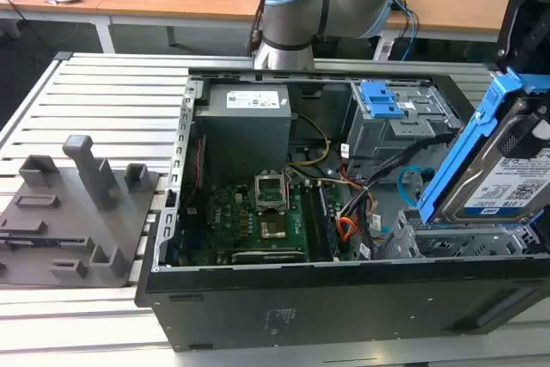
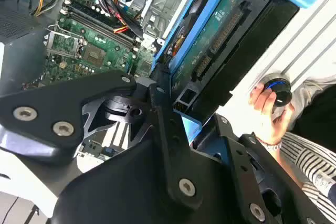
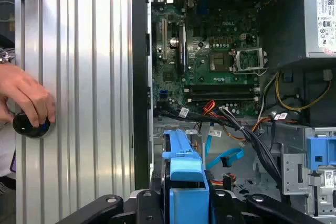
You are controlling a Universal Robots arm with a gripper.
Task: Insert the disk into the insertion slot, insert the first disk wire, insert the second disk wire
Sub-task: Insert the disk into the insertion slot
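Here we go: the gripper is clamped on the disk, holding it tilted above the computer case at the exterior view's right. The disk's long axis slopes down toward the insertion slot, just beneath its lower end. The first disk wire and the second disk wire lie beside the slot, apparently loose.

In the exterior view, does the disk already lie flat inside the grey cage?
No, the disk stands steeply tilted, with most of it raised above the grey cage.
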